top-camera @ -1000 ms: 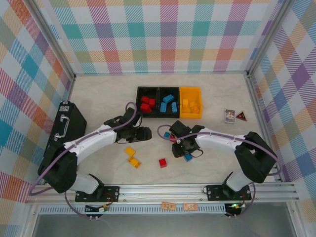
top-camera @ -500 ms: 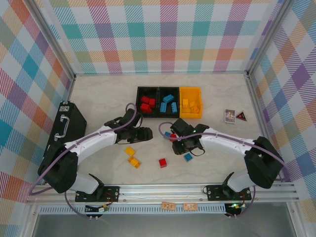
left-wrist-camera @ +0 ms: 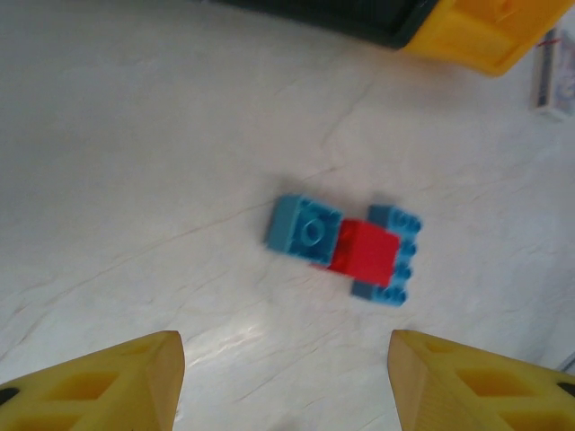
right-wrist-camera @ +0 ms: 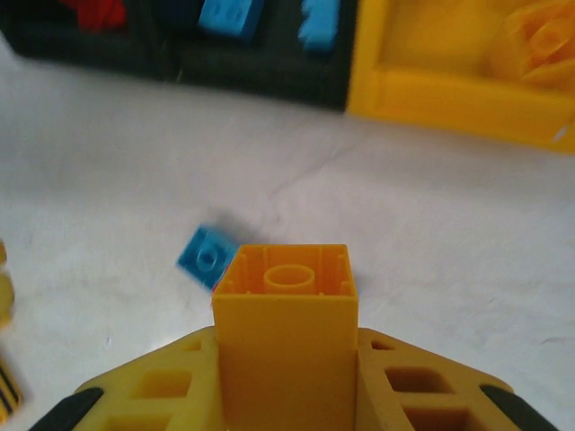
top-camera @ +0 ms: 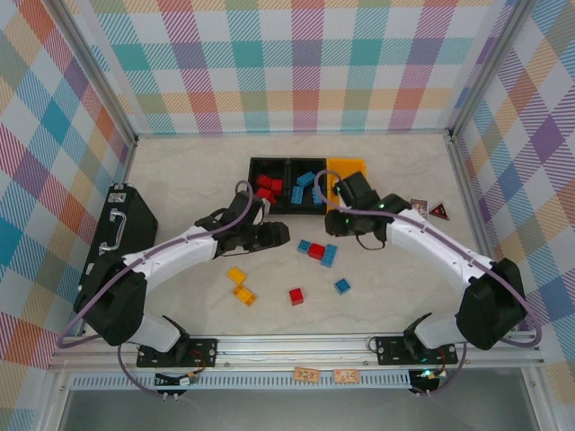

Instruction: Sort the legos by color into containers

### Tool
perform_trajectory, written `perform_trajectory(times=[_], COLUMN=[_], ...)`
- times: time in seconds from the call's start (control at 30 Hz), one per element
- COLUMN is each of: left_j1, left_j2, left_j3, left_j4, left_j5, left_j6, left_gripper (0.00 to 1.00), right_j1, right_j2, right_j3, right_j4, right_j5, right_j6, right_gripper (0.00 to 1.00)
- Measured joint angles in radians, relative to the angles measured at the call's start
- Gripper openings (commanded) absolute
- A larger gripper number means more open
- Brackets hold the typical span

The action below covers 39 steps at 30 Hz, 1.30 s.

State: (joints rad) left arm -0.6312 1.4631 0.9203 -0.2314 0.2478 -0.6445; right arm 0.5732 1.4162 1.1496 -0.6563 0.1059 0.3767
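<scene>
Pale marbled tabletop [top-camera: 180, 180] under plaid walls: I am mid-delivery, carrying a yellow-orange brick [right-wrist-camera: 286, 305] toward the yellow bin [top-camera: 347, 168].

At upper centre of the top view stand the containers [top-camera: 269, 162], three rigid glossy tubs in a row, two black ones holding red and blue pieces and one yellow. My right gripper [top-camera: 334, 193] hovers at their near edge, fingers pinching the square hard-plastic brick, so I judge the next move to be a short advance over the yellow rim, then a release. My left gripper [top-camera: 280, 233] hangs mid-frame, fingers spread and empty, facing a blue-and-red cluster [left-wrist-camera: 346, 247]. More smooth little legos [top-camera: 296, 295] lie scattered at lower centre.
</scene>
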Motion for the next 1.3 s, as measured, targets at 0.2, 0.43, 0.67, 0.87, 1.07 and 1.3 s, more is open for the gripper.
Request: perform_trajectory(times=[0.2,0.43,0.67,0.87,1.07,1.3], left_j1=[-0.008,-0.016,-0.016,-0.016,-0.016,-0.016], left_j2=[0.064,0.114,0.122,0.122,0.119,0.100], left_j3=[0.098,0.161,0.161,0.161,0.160,0.148], left_j4=[0.059,0.068,0.070,0.062,0.047,0.034], left_j5=[0.016,0.014,0.013,0.005,-0.011,-0.031], left_j6=[-0.021,-0.022,-0.022,-0.022,-0.022,-0.022], left_gripper=[0.61,0.61,0.61,0.61,0.61,0.61], right_j1=[-0.128,-0.207,-0.227,-0.227,-0.227,-0.229], right_j2=[0.145,0.358,0.578,0.727,0.784,0.811], right_j3=[0.126,0.304,0.534,0.706,0.782,0.840], right_j4=[0.009,0.005,-0.024,-0.085,-0.132,-0.160], right_j5=[0.012,0.037,0.074,0.115,0.153,0.175], right_j6=[-0.001,-0.001,0.000,-0.001,-0.005,-0.017], right_gripper=[0.27,0.27,0.29,0.32,0.34,0.45])
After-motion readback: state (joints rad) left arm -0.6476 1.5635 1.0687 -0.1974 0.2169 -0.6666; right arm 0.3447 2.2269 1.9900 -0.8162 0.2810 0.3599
